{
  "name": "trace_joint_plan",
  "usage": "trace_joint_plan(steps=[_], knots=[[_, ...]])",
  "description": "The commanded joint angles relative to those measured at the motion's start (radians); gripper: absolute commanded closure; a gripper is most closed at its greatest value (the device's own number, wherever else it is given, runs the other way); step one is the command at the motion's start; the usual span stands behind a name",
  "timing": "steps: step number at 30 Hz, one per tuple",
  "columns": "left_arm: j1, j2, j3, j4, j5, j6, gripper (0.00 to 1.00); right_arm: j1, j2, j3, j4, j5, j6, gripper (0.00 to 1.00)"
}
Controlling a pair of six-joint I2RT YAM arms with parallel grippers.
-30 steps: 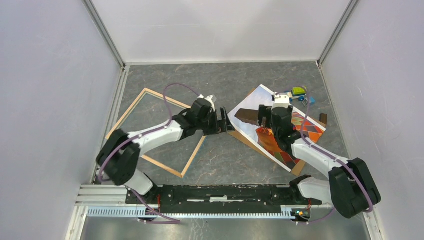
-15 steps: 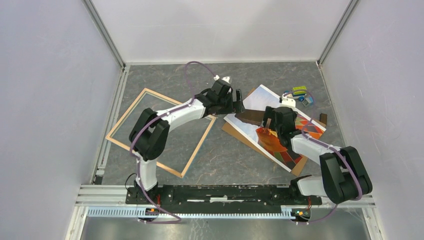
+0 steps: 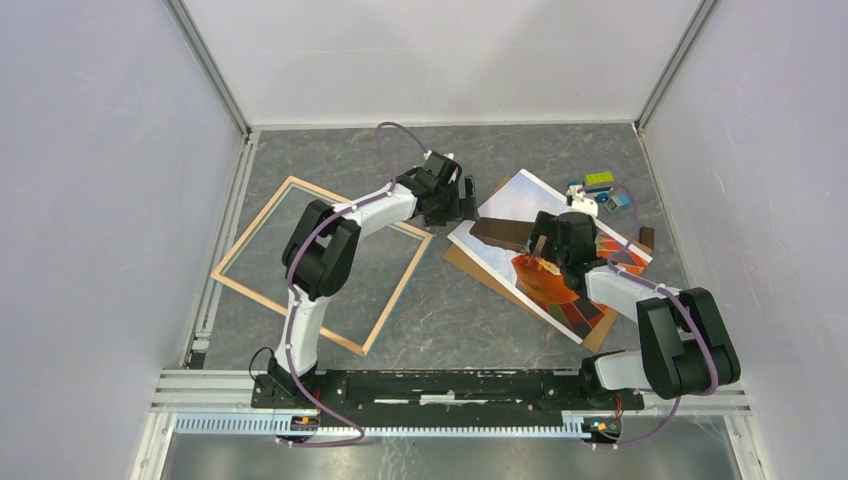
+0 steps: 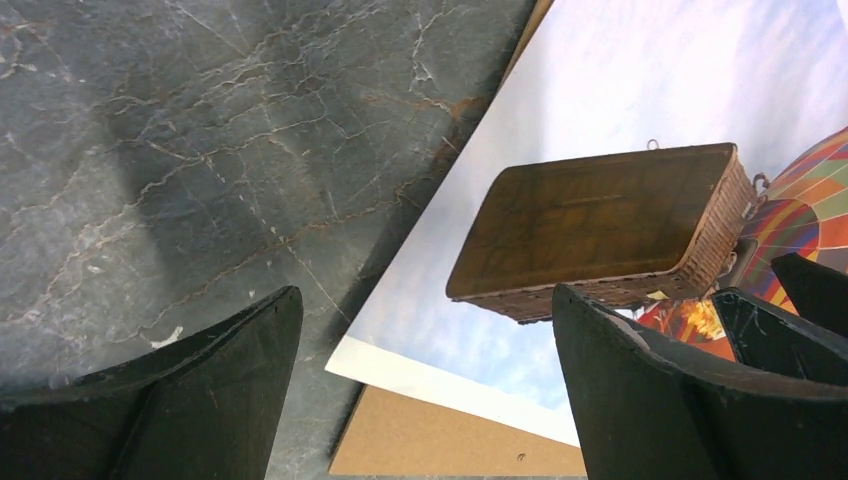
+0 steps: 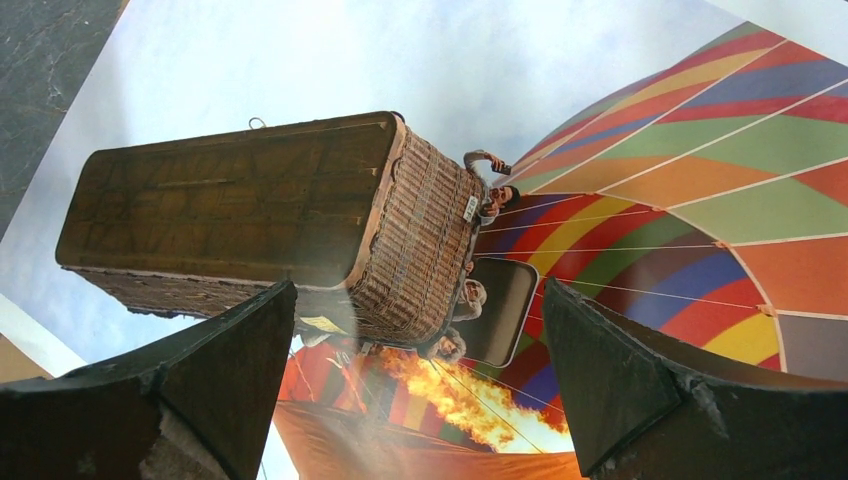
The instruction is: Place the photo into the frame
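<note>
The photo [image 3: 515, 200] lies picture side up at the right of the floor, on top of a brown hardboard sheet [image 3: 478, 266]. The frame [image 3: 251, 228] lies flat at the left, wood rim up, with nothing inside it. My left gripper [image 3: 466, 201] is open and empty, low beside the photo's left corner. In the left wrist view the photo [image 4: 600, 100] and its corner lie between the open jaws [image 4: 425, 380]. My right gripper [image 3: 536, 246] is open just above the photo's middle. In the right wrist view its jaws [image 5: 420, 380] straddle the printed basket and flame [image 5: 400, 60].
The hardboard sheet [image 4: 450, 440] sticks out under the photo's near edge. Small coloured toys [image 3: 598, 185] and a dark block [image 3: 646, 238] lie by the photo's far right side. Pale walls close in the floor on three sides.
My left arm has stretched out from the frame's right corner up and right to the photo's left corner. My right gripper has stayed over the photo, shifting slightly.
</note>
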Motion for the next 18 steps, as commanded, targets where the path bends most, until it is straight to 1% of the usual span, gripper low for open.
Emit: trace_joint_plan(steps=[1,6,9,11,14,18], knots=[[0.005,0.043,0.058,-0.014,0.065,0.041,0.0,-0.008,0.011,-0.004,0.03,-0.025,0.011,0.02],[0.013,0.066,0.061,-0.017,0.122,0.022,0.0,-0.012,0.025,-0.001,0.033,-0.041,0.011,0.02],[0.023,0.065,0.046,0.002,0.181,-0.001,0.0,-0.014,0.027,0.0,0.035,-0.046,0.009,0.02],[0.035,0.067,0.033,0.033,0.251,-0.035,0.01,-0.014,0.027,0.0,0.034,-0.047,0.01,0.02],[0.056,0.061,-0.001,0.097,0.34,-0.096,0.04,-0.016,0.025,-0.002,0.035,-0.048,0.009,0.02],[0.073,0.021,-0.061,0.185,0.374,-0.149,0.07,-0.016,0.033,-0.001,0.043,-0.059,0.008,0.02]])
